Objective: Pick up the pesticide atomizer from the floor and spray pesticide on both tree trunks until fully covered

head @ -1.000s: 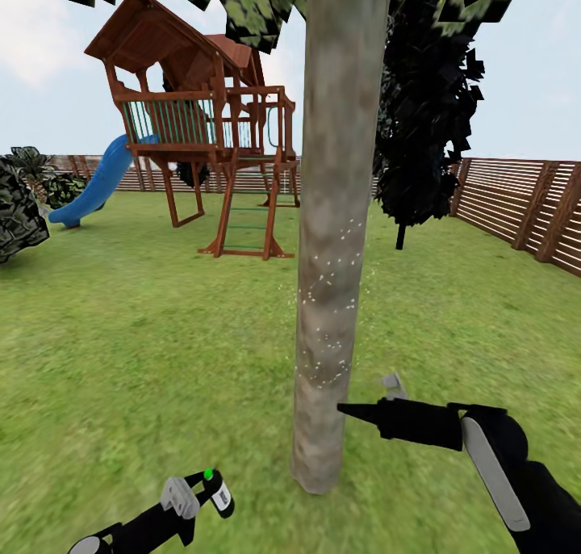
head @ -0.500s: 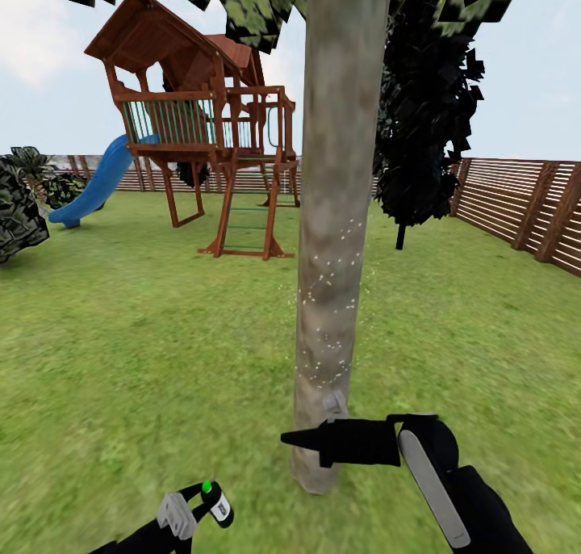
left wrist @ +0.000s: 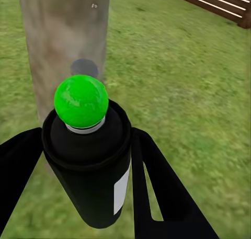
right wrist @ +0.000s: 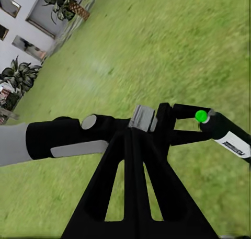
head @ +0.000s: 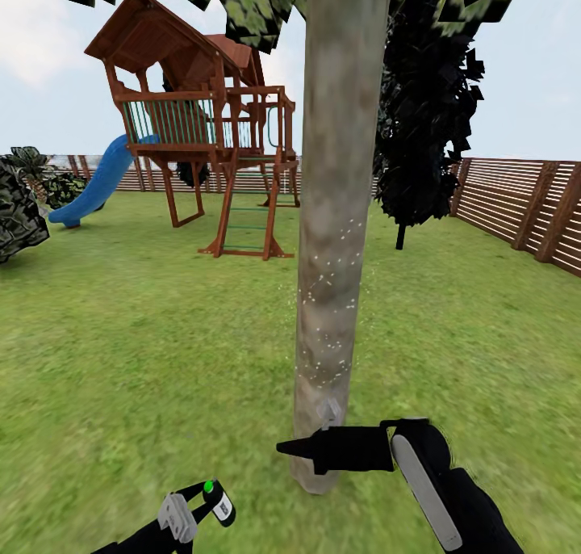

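On the lawn (head: 121,336) before the speckled trunk (head: 331,239), the left gripper (head: 206,501) clamps the atomizer (left wrist: 89,155) high near its top, while the right gripper (head: 292,446), fingers pressed together and empty, crosses the trunk's foot.

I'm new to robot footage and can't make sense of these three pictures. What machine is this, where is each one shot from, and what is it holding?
It is a simulated two-armed wheeled robot on a garden lawn. The big picture is from its head camera, looking down past a tree trunk speckled with white pesticide. Behind stand a wooden play tower and a fence. The other two come from cameras near each claw. The left claw grips the pesticide atomizer, a dark can with a green top, aimed at the trunk. The right claw, shut and empty, points across the trunk's base.
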{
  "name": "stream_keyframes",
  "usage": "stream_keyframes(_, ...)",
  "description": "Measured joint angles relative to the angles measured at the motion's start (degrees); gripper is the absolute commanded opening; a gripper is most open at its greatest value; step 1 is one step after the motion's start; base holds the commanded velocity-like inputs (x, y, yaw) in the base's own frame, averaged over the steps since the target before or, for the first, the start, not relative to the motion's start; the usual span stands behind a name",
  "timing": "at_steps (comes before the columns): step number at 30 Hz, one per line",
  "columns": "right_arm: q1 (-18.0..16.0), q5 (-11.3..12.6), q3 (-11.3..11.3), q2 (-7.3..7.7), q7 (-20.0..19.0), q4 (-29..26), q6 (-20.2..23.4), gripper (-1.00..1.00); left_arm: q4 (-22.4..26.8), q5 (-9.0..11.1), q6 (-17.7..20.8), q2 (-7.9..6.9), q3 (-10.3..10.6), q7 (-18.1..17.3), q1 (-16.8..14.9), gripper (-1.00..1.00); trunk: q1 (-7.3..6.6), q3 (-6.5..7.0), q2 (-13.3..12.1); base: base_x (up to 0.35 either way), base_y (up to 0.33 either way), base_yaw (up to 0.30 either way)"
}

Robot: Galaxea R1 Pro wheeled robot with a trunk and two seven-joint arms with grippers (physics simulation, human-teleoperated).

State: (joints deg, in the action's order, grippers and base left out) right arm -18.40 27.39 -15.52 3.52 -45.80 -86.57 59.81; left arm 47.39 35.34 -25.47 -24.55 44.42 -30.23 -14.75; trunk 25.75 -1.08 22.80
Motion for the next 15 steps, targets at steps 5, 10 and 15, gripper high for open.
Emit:
stream_keyframes(5, 0.0, 0.1, -1.7, -2.67, 3.4, 2.5, 0.0, -1.0, 0.3, 0.0, 0.0, 0.0, 0.0, 0.0, 0.0, -1.0, 0.0, 0.0, 0.0, 0.0, 0.0, 0.0)
stream_keyframes(10, 0.0, 0.1, -3.2, -3.3, 3.7, 3.3, 0.0, -1.0, 0.3, 0.0, 0.0, 0.0, 0.0, 0.0, 0.0, -1.0, 0.0, 0.0, 0.0, 0.0, 0.0, 0.0)
stream_keyframes(15, 0.0, 0.0, -3.7, -3.35, 3.7, 3.4, 0.0, -1.0, 0.3, 0.0, 0.0, 0.0, 0.0, 0.0, 0.0, -1.0, 0.0, 0.0, 0.0, 0.0, 0.0, 0.0)
